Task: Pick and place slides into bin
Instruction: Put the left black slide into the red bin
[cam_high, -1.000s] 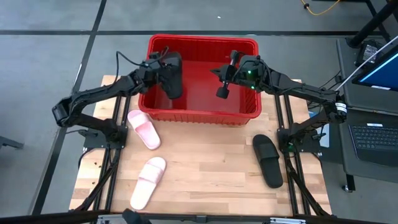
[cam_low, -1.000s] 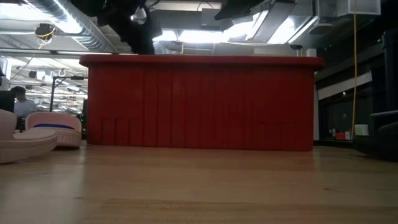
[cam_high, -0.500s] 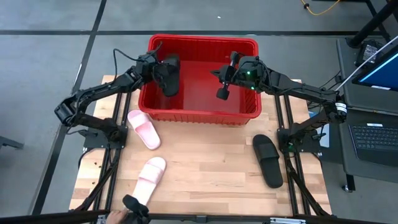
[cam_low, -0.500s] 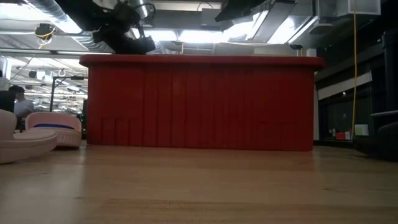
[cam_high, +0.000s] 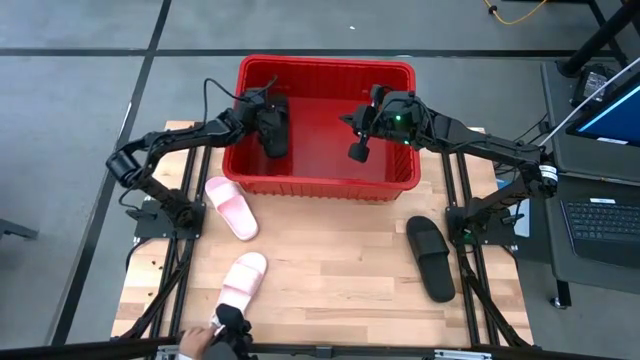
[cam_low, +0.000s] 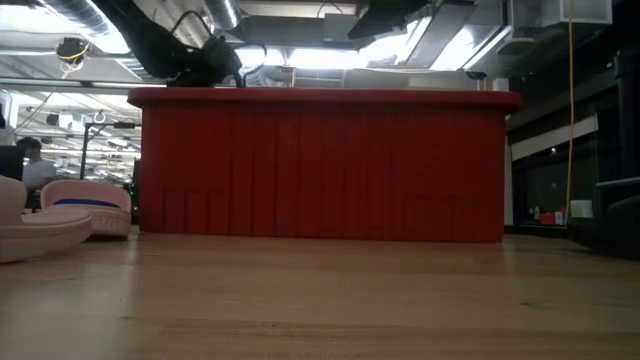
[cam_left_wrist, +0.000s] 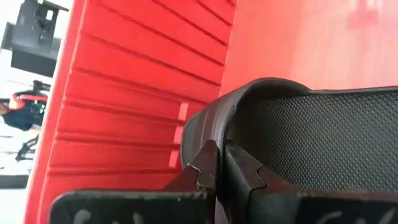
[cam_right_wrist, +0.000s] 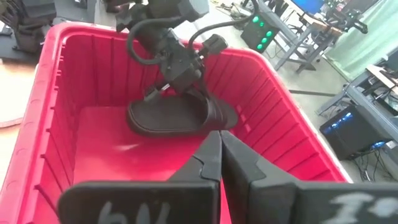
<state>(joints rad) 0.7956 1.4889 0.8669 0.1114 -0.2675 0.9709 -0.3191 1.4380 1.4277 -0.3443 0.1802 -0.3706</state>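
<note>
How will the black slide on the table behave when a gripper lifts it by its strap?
The black slide looks like moulded foam, so probably light. Its wide strap should flex slightly yet hold. It lies flat on its sole on the table, so it is unlikely to roll.

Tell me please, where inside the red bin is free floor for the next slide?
The bin floor is bare from its middle toward the right wall, though the shut right claw hangs above it. The left end is crowded: the left claw holds a black slide there.
</note>
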